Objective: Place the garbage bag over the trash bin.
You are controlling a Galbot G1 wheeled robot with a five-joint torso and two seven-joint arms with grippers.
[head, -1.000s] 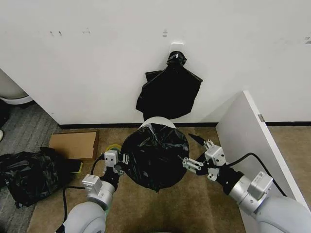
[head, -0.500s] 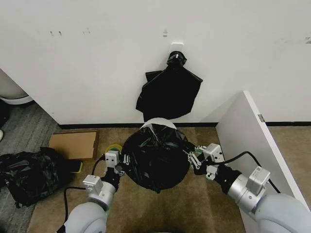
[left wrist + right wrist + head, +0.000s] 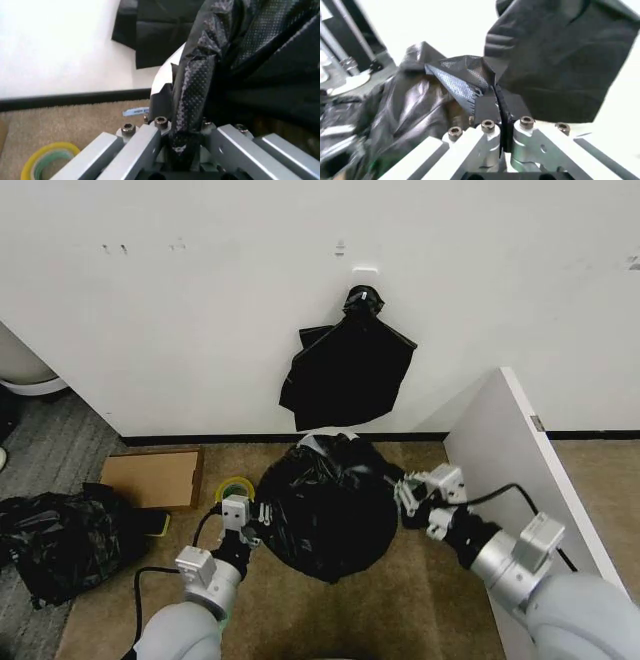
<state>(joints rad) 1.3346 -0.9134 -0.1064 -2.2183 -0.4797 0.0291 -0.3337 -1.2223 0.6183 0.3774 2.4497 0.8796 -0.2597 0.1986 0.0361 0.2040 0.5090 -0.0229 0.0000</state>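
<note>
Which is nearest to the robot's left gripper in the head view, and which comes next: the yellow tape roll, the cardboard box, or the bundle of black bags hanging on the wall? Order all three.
Measured from the left gripper:
1. Yellow tape roll, just beyond it on the carpet.
2. Cardboard box, farther out to the left, by the wall.
3. Bundle of black bags, up on the wall, to the right.

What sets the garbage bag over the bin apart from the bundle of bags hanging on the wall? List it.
The garbage bag is spread open and puffed over the trash bin, held by the left gripper and right gripper; the bundle of bags hangs flat, knotted at its top, untouched. The garbage bag is wrinkled and glossy; the bundle looks smoother. Both are black plastic.
</note>
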